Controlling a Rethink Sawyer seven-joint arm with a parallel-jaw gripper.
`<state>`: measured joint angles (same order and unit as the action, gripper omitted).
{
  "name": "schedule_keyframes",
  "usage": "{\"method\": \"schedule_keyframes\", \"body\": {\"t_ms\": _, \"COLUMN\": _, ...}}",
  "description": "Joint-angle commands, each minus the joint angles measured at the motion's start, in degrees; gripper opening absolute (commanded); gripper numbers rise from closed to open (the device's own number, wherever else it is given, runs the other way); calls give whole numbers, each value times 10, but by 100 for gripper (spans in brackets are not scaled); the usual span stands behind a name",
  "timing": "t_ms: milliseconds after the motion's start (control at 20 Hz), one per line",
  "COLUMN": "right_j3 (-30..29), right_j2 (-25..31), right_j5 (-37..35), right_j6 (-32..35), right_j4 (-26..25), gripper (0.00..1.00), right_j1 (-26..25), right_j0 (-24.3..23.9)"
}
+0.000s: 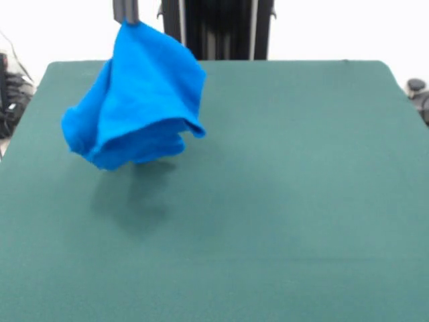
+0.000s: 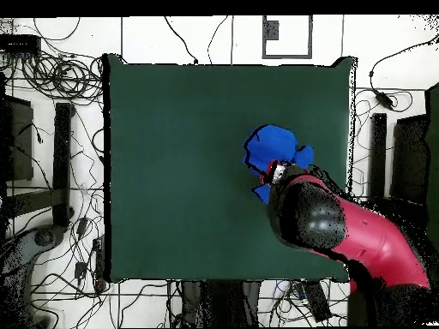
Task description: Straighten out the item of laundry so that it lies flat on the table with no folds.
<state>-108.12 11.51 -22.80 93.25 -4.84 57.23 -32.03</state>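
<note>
The near stretch of the green table (image 1: 281,221) is bare but for a shadow; farther back the blue T-shirt (image 1: 137,100) hangs bunched in the air above the table, its top corner pinched by the closed gripper (image 1: 126,19); the red arm (image 2: 360,236) reaches over it.

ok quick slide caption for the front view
Gripper lifts the bunched blue T-shirt clear of the green table, its shadow beneath.

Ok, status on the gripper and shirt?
Gripper shut on shirt. Shirt hanging bunched, clear of the table. Nothing in the way.
</note>
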Motion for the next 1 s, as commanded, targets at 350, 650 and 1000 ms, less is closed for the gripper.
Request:
{"method": "schedule_keyframes", "body": {"t_ms": 350, "right_j3": -63, "right_j2": 77, "right_j5": 51, "right_j6": 33, "right_j4": -41, "gripper": 0, "right_j1": -54, "right_j0": 33}}
{"method": "schedule_keyframes", "body": {"t_ms": 650, "right_j3": -59, "right_j2": 71, "right_j5": 83, "right_j6": 53, "right_j4": -51, "gripper": 0, "right_j1": -76, "right_j0": 44}}
{"method": "schedule_keyframes", "body": {"t_ms": 1000, "right_j3": -50, "right_j2": 50, "right_j5": 82, "right_j6": 61, "right_j4": -51, "gripper": 0, "right_j1": -75, "right_j0": 65}}
